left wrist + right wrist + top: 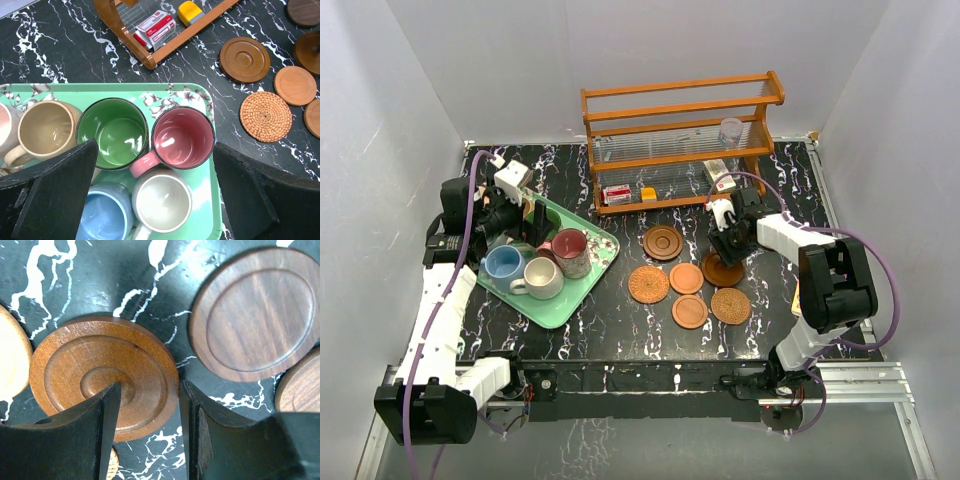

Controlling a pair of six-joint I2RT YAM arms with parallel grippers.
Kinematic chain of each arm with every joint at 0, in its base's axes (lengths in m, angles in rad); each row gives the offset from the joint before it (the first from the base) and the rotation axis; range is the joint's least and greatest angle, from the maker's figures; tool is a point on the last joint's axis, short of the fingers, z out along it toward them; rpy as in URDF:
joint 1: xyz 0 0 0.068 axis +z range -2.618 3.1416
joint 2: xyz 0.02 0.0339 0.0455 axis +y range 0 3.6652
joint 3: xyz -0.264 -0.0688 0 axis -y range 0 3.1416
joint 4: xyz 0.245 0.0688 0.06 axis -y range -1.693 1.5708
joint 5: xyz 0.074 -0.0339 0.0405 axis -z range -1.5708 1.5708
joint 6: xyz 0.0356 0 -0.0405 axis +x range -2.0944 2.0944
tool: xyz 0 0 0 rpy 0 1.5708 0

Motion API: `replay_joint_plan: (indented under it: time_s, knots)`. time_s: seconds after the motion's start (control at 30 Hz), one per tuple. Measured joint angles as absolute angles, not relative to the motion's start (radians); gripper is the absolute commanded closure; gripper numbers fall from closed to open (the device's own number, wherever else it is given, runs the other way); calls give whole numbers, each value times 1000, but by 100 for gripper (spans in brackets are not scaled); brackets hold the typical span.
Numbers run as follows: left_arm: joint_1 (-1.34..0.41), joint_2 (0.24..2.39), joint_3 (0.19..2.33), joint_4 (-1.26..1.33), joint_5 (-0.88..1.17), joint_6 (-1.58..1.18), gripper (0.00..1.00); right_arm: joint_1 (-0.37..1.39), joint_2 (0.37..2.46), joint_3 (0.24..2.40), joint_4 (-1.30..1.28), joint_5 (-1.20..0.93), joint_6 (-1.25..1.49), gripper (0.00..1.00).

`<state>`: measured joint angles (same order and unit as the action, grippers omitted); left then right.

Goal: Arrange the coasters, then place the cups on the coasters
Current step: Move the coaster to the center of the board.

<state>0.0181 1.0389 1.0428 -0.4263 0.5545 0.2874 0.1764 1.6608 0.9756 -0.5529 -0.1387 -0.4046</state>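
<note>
Several coasters lie on the black marble table: a dark ringed one (663,242), woven ones (648,284) (730,306) and smooth ones (686,278) (689,311). My right gripper (725,250) (150,385) is part open over a brown ringed coaster (102,375). One finger sits in its recess and the other against its rim. A walnut coaster (257,312) lies just beyond. The cups stand on the green tray (582,290): green (112,132), pink (182,137), tan (45,127), light blue (107,212) and cream (162,200). Above them my left gripper (155,150) (525,215) hangs open and holds nothing.
A wooden rack (680,140) stands at the back with a clear glass tumbler (731,130), a red-and-white box (156,27) and a yellow item (190,11) on it. White walls close in the table on three sides.
</note>
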Motion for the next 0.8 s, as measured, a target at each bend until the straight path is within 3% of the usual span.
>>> replay_joint_plan:
  time_s: [0.8]
  knots:
    - [25, 1038, 1032, -427, 559, 287, 1, 307, 1868, 1225, -544, -112, -392, 57]
